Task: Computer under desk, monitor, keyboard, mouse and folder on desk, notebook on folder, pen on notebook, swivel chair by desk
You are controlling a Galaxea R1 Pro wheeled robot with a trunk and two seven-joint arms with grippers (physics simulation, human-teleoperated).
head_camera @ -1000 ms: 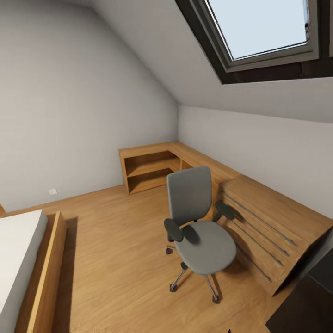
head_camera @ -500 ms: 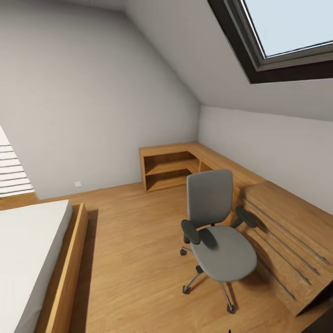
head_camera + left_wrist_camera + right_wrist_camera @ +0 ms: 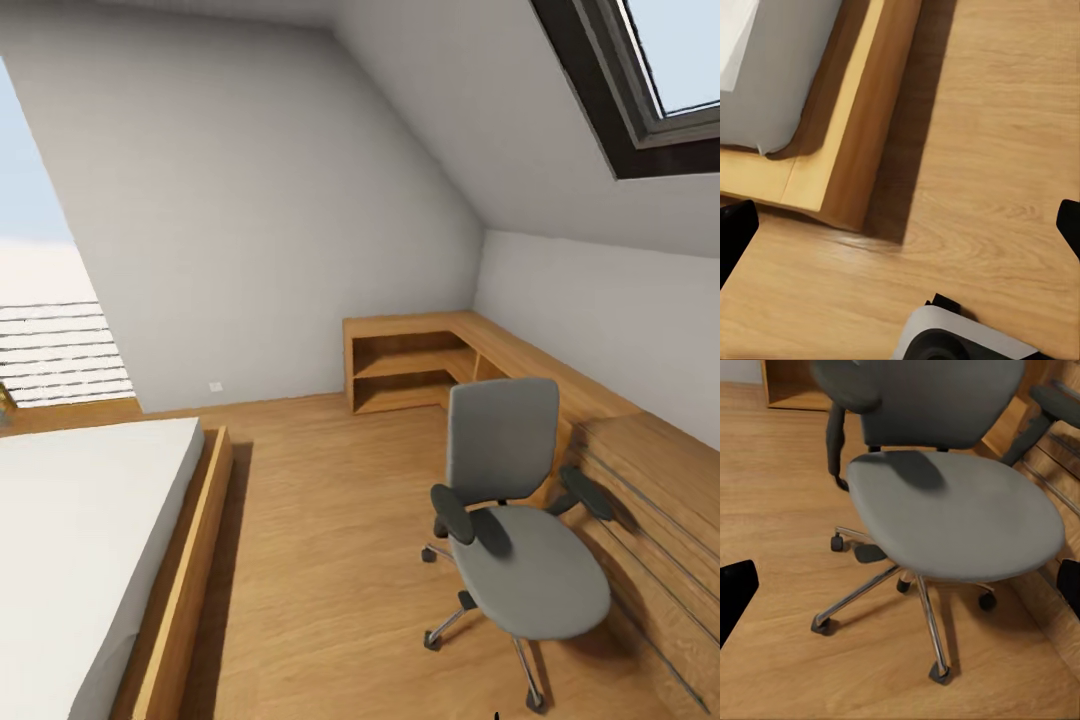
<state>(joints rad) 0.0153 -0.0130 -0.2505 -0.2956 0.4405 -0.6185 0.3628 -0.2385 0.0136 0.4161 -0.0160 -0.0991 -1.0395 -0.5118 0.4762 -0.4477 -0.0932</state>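
Right now the swivel chair (image 3: 520, 530) is sitting in the lower right of the head view, its back toward the wooden drawer unit (image 3: 640, 470) along the right wall, its seat bare. In the right wrist view the swivel chair (image 3: 945, 517) is looming large just ahead of the right gripper (image 3: 900, 585), whose dark fingertips are showing at both frame edges, spread wide and holding nothing. The left gripper (image 3: 900, 232), equally spread and empty, is facing the floor (image 3: 997, 150) beside the bed frame (image 3: 862, 112). Judging from this, the right arm is lying nearer the chair.
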